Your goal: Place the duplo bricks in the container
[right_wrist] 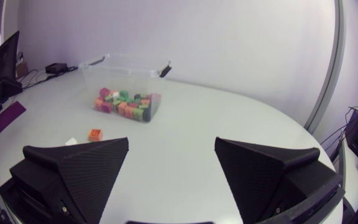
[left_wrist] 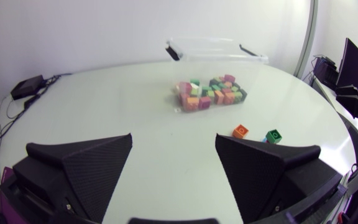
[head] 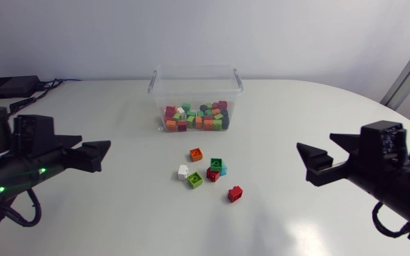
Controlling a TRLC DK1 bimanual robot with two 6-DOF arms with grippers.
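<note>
Between our left gripper [left_wrist: 173, 135] and right gripper [right_wrist: 171, 139], on the counter [head: 134, 220]: several loose duplo bricks [head: 212, 174], clustered. Farther ahead of both: clear container [head: 194, 89] holding binned bricks [head: 196, 117]. Both grippers: fingers apart, empty, well apart from the bricks.

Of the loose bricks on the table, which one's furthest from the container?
The red brick lying alone, apart from the cluster. All the rest, including a second red one inside the cluster, sit closer to the container.
</note>
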